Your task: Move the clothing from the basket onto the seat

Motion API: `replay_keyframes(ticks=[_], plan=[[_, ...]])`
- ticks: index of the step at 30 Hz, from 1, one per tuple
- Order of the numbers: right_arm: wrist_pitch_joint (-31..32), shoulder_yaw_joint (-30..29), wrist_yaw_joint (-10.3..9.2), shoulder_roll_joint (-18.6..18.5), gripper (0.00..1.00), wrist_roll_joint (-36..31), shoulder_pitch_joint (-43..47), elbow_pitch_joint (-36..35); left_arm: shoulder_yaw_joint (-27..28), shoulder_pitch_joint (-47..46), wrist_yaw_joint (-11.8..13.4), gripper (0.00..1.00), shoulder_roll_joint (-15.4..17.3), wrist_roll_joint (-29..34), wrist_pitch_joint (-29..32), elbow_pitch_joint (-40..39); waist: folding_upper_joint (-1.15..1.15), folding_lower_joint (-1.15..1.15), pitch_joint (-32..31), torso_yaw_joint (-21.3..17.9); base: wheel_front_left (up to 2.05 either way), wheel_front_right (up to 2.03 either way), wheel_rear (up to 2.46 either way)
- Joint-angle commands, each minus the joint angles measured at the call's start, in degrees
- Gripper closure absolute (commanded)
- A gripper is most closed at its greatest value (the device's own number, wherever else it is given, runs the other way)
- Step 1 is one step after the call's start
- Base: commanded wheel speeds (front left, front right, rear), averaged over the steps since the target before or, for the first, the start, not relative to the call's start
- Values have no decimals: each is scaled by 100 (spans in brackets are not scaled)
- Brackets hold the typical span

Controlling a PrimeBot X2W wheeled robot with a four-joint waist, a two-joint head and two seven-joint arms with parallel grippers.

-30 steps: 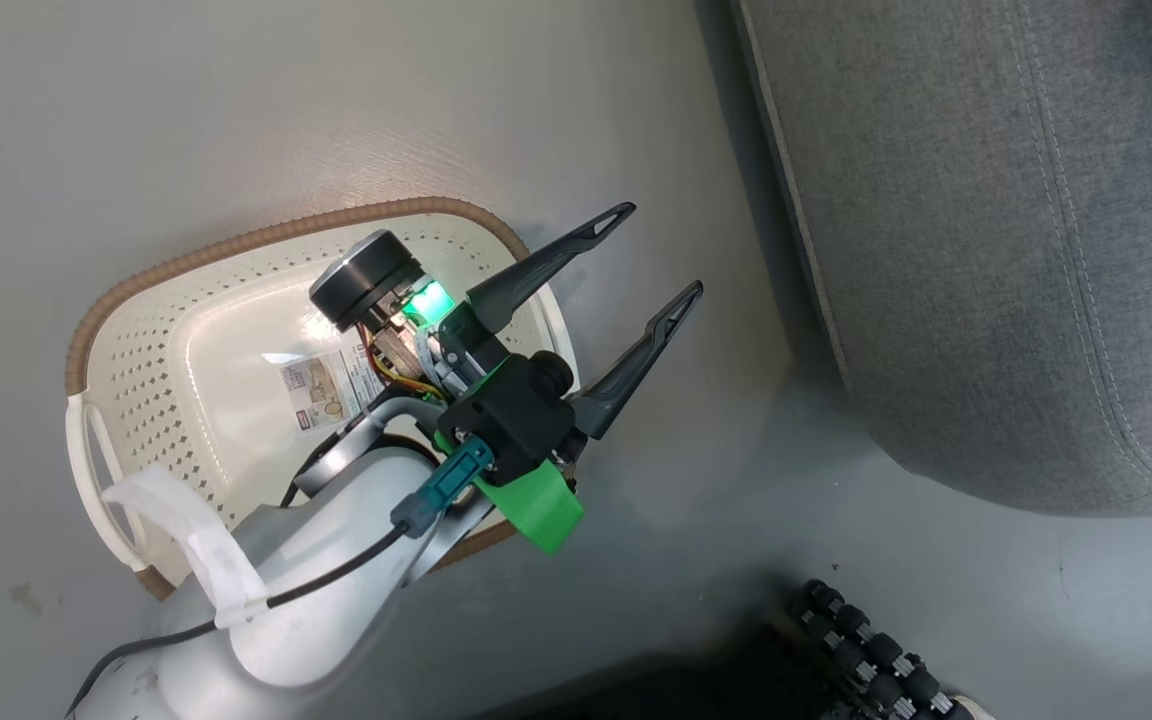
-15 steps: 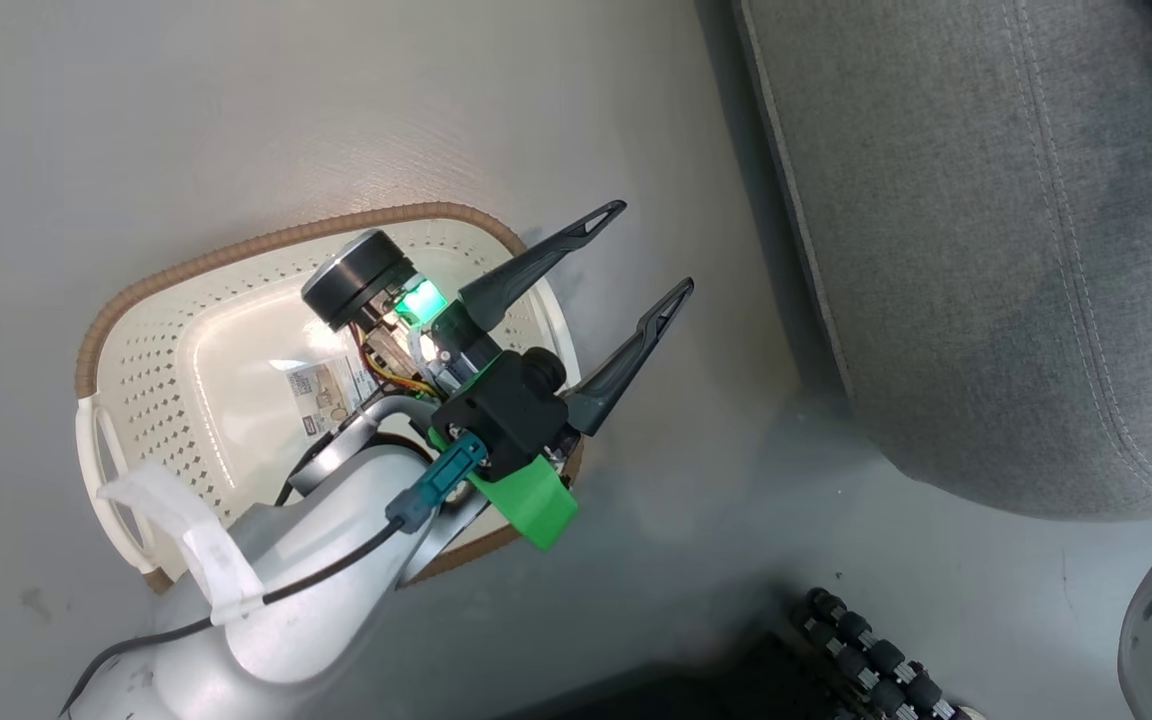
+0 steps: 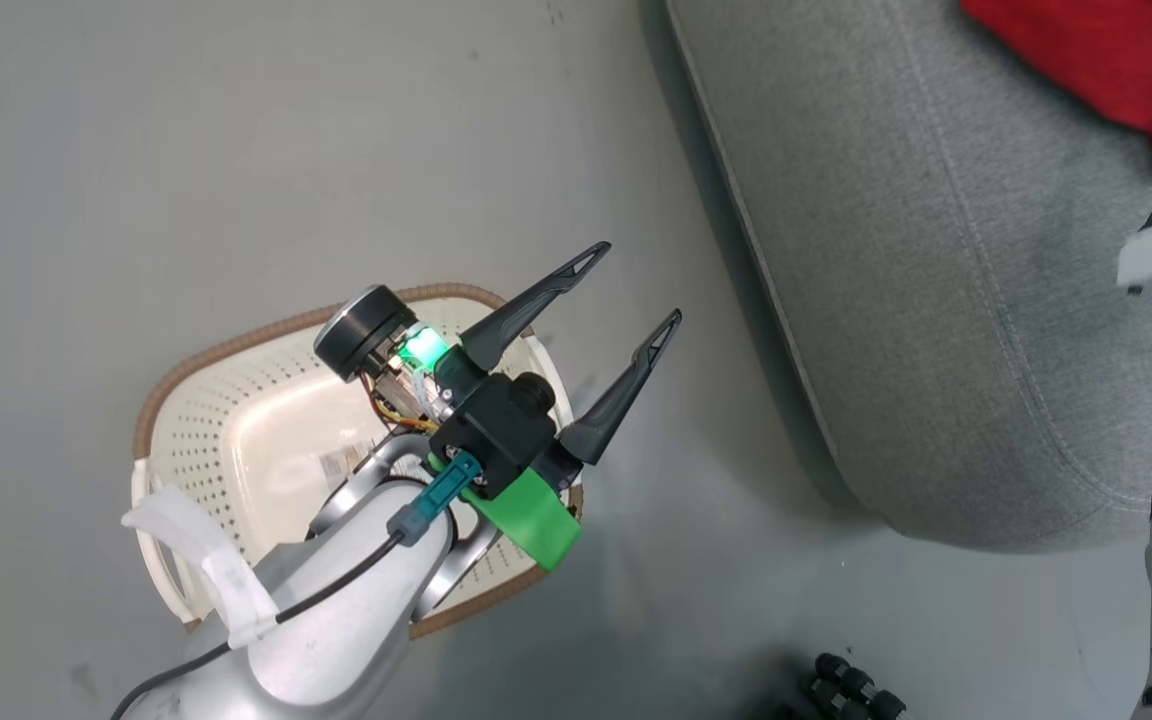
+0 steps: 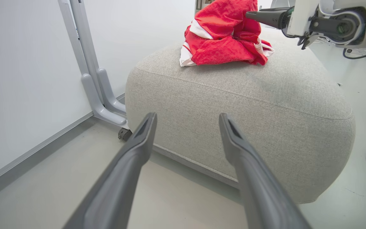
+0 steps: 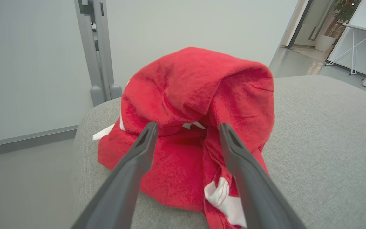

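Room: plain grey floor (image 3: pixel 236 150), white wall (image 4: pixel 27 63).
Clothing: bright red soft clothes with white bands (image 5: pixel 195 95) sat in a tall heap on the big grey fabric seat (image 4: pixel 249 105).
Basket: cream plastic basket with holes and a brown rim (image 3: pixel 236 350) stood on the floor, well apart from the clothes.
Left gripper (image 3: pixel 640 281): fingers spread wide, holding nothing.
Right gripper (image 5: pixel 187 125): fingers apart, tips right at the heap.
Head view: just a red corner.
Left wrist view: most of the heap from the side.
In the way: the left arm (image 3: pixel 336 620) hid part of the basket.
Nearby: a grey metal post (image 4: pixel 91 79).
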Motion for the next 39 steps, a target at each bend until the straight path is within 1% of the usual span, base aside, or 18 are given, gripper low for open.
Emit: replay_keyframes(ticks=[1,4,10,16,18,30,34,39], plan=[[-11,66,-7,-53,0,38,211,-58,46,103,40,0,-9,-29,-35,28,62,0,-465,-10,0,0,0],[-11,243,-6,-27,0,161,636,-331,159,268,123,0,-28,-141,-49,90,62,0,-792,24,0,0,0],[-11,656,-7,18,0,242,1156,-807,418,579,226,0,-107,-288,-49,58,62,0,-1269,219,0,0,0],[-11,1122,-6,72,0,328,1470,-1177,781,929,320,0,-182,-353,-51,10,62,0,-1655,574,0,0,0],[-11,1313,-6,85,0,363,1599,-1324,982,1086,355,0,-234,-384,-50,-8,62,0,-1793,805,0,0,0],[-11,1880,-6,147,0,439,2001,-1527,1924,1670,429,0,-454,-369,-44,-41,62,0,-2214,1709,0,0,0],[-11,2032,-6,177,0,450,2109,-1544,2303,1873,446,0,-509,-340,-44,-39,62,0,-2318,1892,0,0,0],[-11,2123,-6,249,0,450,2317,-1617,2752,2126,435,0,-581,-287,-44,-11,62,0,-2458,2020,0,0,0]])
